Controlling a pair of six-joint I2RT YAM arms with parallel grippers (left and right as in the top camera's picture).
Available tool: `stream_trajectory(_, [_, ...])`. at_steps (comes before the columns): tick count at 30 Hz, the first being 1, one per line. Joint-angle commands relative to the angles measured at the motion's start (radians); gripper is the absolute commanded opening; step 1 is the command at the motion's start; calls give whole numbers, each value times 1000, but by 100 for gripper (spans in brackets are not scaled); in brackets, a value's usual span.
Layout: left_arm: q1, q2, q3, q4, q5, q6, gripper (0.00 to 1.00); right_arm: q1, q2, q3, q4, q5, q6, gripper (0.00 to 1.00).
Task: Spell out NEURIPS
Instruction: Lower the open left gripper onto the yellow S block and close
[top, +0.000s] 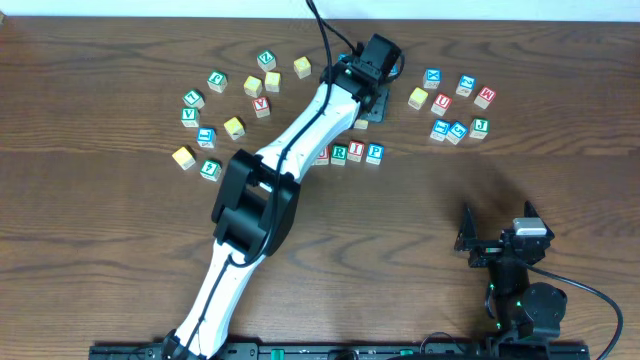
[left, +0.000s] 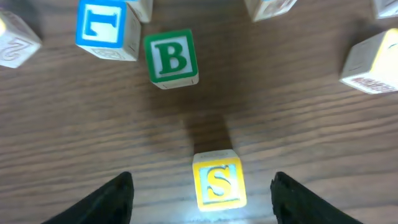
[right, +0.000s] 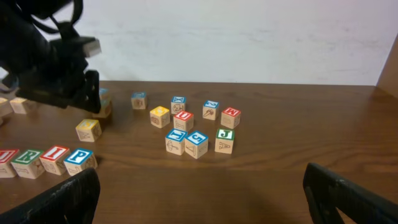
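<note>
The yellow S block (left: 217, 180) sits on the desk (top: 100, 250) right between the fingers of the left end effector (left: 202, 180); that end effector is released, both fingers standing clear of the block with bare wood showing on either side; ahead of the fingers lie a green B block (left: 172, 57) and a blue block (left: 106, 28), both apart from the S. In the right wrist view the S block lies just under the left end effector, a little beyond the P end of the row of blocks (right: 55, 158). That row reads R, I, P; the red block before R is cut off by the frame edge, and from overhead the left arm (top: 290, 150) covers the row's start, so its first letters cannot be read. The left arm stretches diagonally across the desk, its wrist pointing down; the right end effector (top: 498, 215) rests near its base, well apart from the blocks, fingers spread wide and grasping nothing.
</note>
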Motion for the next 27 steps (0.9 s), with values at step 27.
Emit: stream_trajectory(27, [3,114,-7,82,-8,-2,48,-6,-6,-1,-3,-5,8,99])
